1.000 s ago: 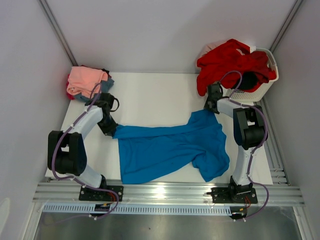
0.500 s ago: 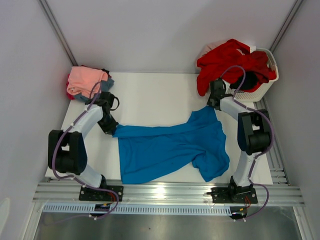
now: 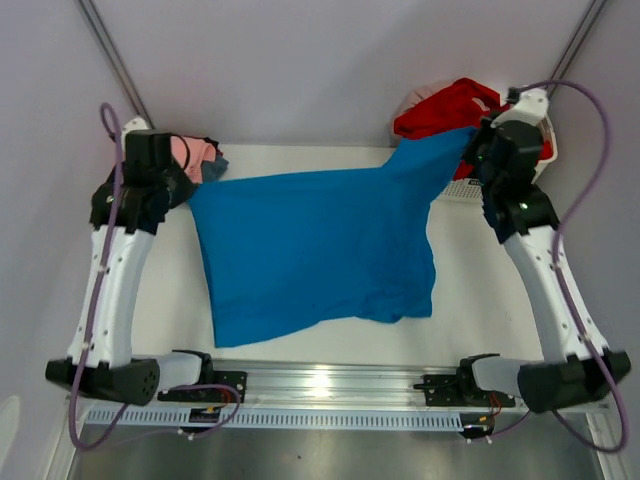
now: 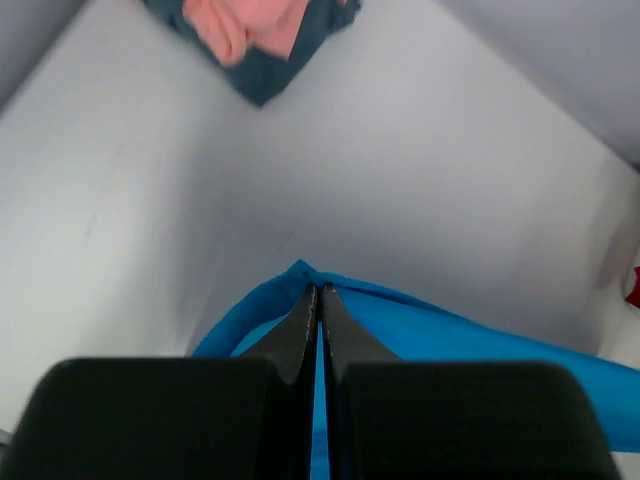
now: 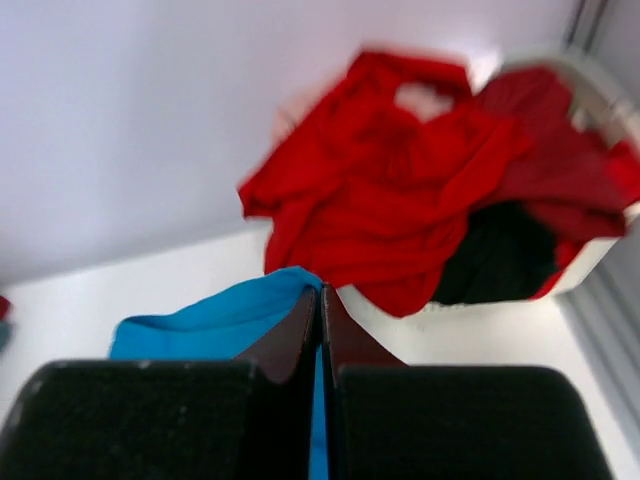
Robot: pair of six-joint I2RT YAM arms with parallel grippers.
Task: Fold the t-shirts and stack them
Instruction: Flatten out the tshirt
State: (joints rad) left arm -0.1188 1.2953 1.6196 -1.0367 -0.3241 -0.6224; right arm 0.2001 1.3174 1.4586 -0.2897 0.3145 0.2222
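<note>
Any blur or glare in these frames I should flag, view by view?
Top external: sharp, evenly lit, one glare spot on the front rail. Left wrist: soft throughout, the pink shirt fuzzy. Right wrist: the red shirt and basket smeared, looks like motion blur; no glare.

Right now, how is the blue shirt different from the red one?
The blue t-shirt is spread wide; the red t-shirt is bunched in a heap. The left gripper and right gripper each pinch an edge of the blue t-shirt; nothing holds the red t-shirt. The blue t-shirt is over the table; the red t-shirt drapes over the white basket. Both are plain cloth, not yet folded.
</note>
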